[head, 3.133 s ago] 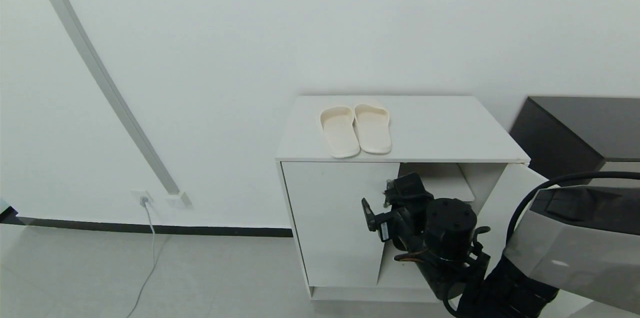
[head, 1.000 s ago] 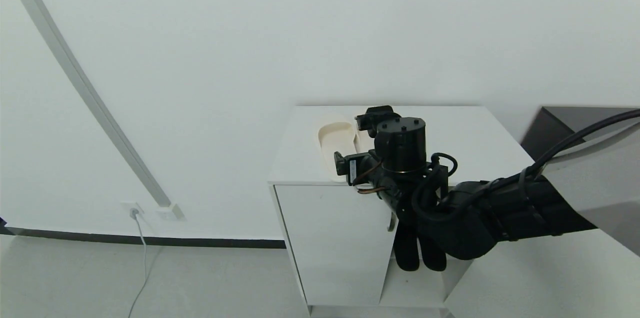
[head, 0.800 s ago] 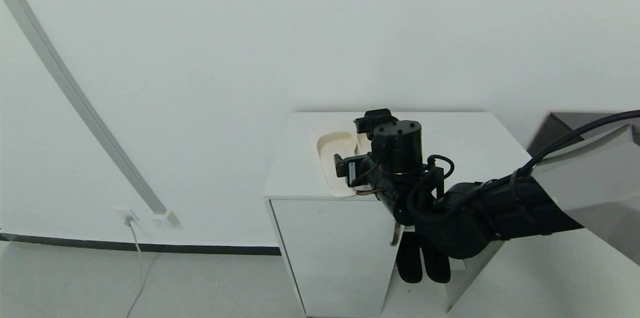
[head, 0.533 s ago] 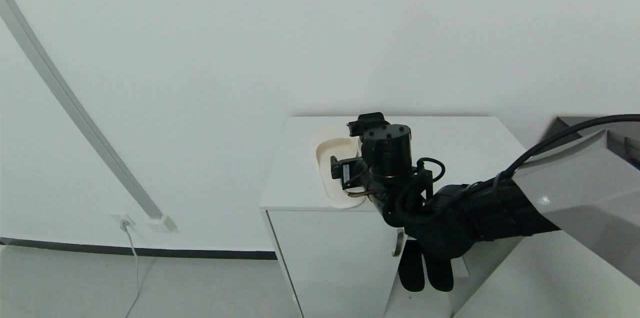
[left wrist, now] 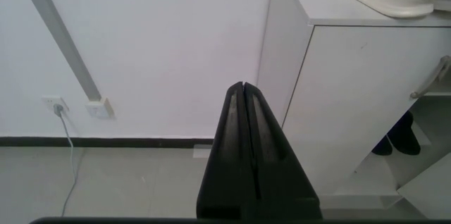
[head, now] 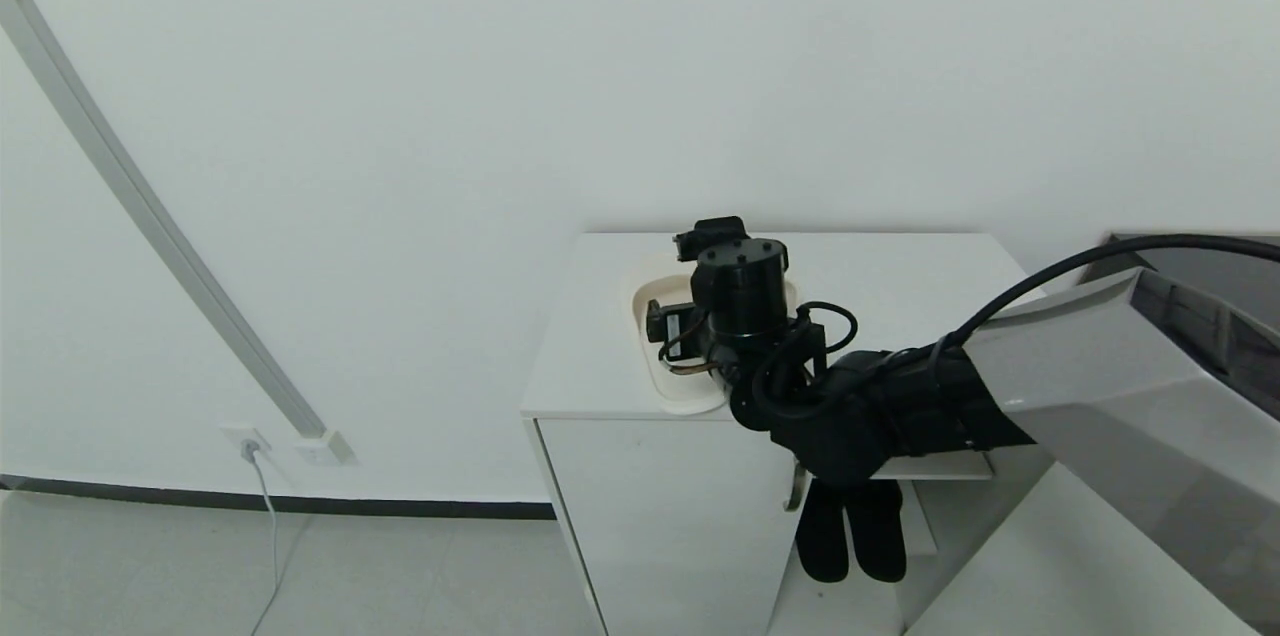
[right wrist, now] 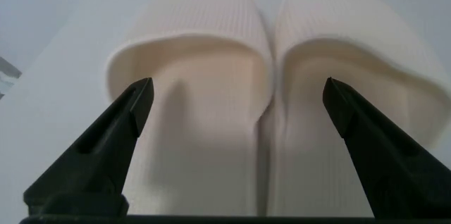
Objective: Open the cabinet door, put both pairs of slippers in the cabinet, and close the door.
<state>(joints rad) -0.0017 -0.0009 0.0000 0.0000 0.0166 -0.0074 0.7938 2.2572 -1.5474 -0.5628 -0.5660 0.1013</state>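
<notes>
On the cabinet top (head: 900, 291) lie the cream slippers (right wrist: 211, 146); the right gripper (right wrist: 236, 90), wide open and empty, should lower astride both, then pinch them together.

White cabinet (head: 900, 286) stands against the wall. On its top, left half: cream slippers (head: 672, 394), heels at the front edge, largely covered by the right gripper (head: 708, 241) poised directly above them. Cabinet's left door (head: 660, 516) shut, right door (head: 1000, 571) swung open. Black slippers (head: 850, 541) inside, low down. Wall socket (head: 245, 439) left of cabinet, cable (head: 272, 536) trailing down.
</notes>
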